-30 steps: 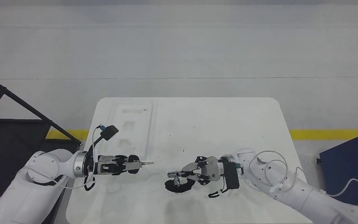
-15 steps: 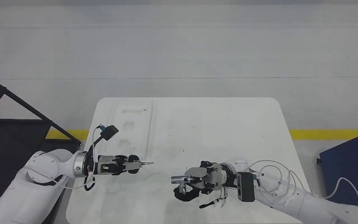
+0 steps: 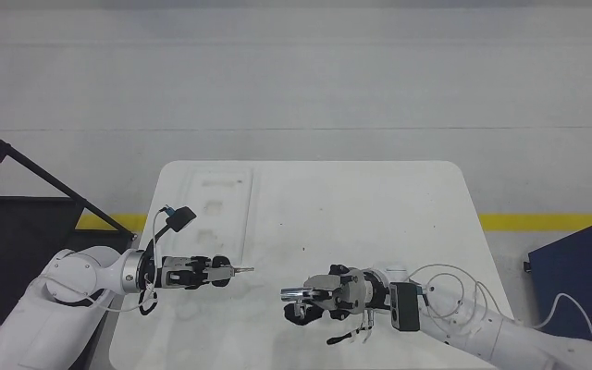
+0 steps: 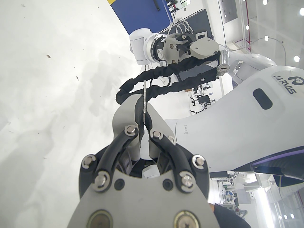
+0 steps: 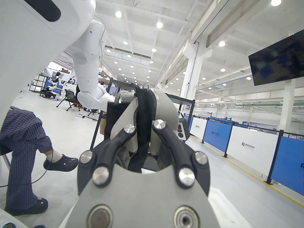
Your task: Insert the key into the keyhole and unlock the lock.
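Our left gripper (image 4: 143, 110) is closed on the key (image 4: 144, 93), pinching the flat blade edge-on between its pads so that the thin metal tip pokes out ahead of the fingers, above the white table (image 3: 370, 213). Beyond the tip hangs the lock (image 4: 190, 72): a loop of black fabric-sheathed cable that runs back to a short silver barrel, with the keyhole (image 4: 223, 67) a small slot in the barrel's round end face, turned roughly toward us. Farther on, the right gripper (image 4: 213, 56) is clamped on the cable close to the barrel and holds the lock off the table. From the top view, key and barrel are apart and not lined up, the barrel sitting nearer the robot than the key's line. We judge the main risk to be the limp cable loop: it lies between the key and the barrel and could catch the tip. The barrel is also held only through soft cable, so a slightly off-centre push may swing it aside. The narrow blade could twist in our pads if it strikes the rim of the slot.
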{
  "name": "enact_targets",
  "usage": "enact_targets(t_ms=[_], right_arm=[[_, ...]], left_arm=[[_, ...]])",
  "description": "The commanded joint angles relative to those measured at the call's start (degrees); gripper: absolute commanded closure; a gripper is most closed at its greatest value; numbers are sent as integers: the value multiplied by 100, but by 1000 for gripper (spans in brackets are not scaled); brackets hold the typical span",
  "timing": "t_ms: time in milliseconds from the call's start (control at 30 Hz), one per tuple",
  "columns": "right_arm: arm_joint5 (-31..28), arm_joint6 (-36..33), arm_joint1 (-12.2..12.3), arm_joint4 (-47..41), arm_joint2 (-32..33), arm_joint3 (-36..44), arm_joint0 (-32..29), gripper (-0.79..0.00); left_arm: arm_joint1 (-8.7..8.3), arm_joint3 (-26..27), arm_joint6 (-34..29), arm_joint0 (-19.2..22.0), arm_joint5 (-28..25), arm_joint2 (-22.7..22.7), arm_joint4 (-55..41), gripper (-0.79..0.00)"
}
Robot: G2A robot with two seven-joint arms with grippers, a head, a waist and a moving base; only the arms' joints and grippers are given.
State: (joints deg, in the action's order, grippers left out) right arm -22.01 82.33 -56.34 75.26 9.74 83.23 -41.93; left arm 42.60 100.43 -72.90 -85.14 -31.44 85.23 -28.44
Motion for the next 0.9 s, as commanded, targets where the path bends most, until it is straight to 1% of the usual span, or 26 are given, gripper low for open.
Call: enact_targets(t_ms=[0,333,433,533,667,767,867], right_arm=[[0,0,0,0,0,0,0,0],[0,0,0,0,0,0,0,0],[51,-274,18,-83,141,-65,-157,0],[-82,-243,22,-112,258,-262,-297,0],[-189,-195,-55,-150,346,-503,-437,0],[-81,-85,-137,-156,323,-385,-485,0],[38,35,-199,-294,163,-224,-496,0]], left_arm=[[0,0,0,0,0,0,0,0],[0,0,0,0,0,0,0,0],[0,0,0,0,0,0,0,0],[0,0,0,0,0,0,0,0],[0,0,0,0,0,0,0,0],[0,0,0,0,0,0,0,0],[0,0,0,0,0,0,0,0]])
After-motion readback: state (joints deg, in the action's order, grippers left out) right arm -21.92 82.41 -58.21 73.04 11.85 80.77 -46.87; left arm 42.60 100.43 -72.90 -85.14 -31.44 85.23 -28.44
